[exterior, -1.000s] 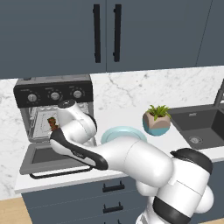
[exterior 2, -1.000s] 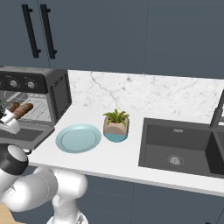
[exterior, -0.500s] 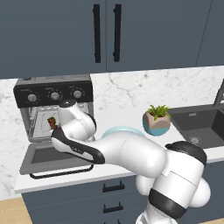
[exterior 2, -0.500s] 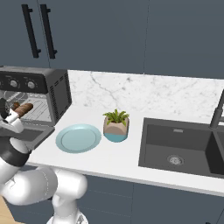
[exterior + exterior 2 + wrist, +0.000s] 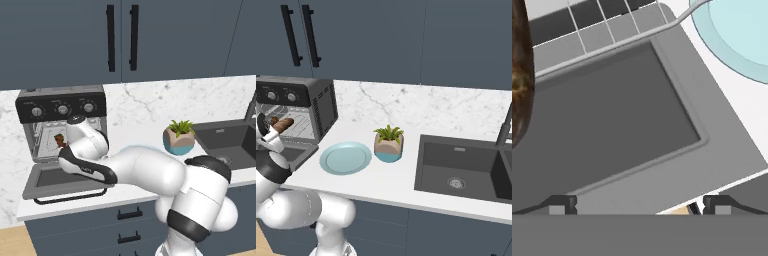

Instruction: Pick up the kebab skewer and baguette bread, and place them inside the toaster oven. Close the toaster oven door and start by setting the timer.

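Skewer meat (image 5: 60, 139) and the baguette bread (image 5: 283, 123) sit on the wire rack inside the toaster oven (image 5: 61, 106). No writing is legible on the oven. Its door (image 5: 632, 125) lies folded down flat, directly under the fingers (image 5: 562, 204), which are spread wide and empty. Beside the oven, a pale blue plate (image 5: 346, 158) rests on the table (image 5: 391, 180).

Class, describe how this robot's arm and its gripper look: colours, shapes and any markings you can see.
The arm is glossy white, built of rounded, bulbous segments with dark grey to black bands at the joints. The gripper shows two small dark, blocky fingertips. No cables are visible, but there is a small light marking on the dark panel near the wrist.
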Controlling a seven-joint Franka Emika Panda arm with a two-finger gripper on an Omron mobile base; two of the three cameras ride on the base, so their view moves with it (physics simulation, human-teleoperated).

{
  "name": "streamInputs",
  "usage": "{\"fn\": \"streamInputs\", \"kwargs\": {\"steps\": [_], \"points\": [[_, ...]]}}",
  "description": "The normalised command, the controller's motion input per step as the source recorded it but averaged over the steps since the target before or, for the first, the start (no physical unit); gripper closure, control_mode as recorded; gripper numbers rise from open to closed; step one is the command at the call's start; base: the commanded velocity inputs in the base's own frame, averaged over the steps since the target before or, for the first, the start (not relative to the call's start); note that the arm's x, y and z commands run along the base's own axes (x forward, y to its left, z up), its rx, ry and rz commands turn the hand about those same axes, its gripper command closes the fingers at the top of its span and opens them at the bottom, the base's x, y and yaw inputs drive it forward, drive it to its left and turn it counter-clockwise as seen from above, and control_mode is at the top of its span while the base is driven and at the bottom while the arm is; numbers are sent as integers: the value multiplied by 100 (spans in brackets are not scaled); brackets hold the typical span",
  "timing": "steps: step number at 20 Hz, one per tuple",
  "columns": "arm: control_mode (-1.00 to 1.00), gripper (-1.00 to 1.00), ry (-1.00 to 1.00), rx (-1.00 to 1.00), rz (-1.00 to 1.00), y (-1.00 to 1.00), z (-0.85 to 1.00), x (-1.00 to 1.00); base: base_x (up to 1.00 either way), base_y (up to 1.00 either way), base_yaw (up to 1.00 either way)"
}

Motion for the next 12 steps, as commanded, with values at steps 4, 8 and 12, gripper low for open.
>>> {"fn": "streamInputs", "kwargs": {"steps": [4, 8, 12], "points": [[-100, -100, 0, 0, -11, 8, -3, 34, 0, 0, 0], [-100, -100, 0, 0, -10, 9, -1, 42, 0, 0, 0], [-100, -100, 0, 0, -9, 16, -14, 32, 0, 0, 0]]}}
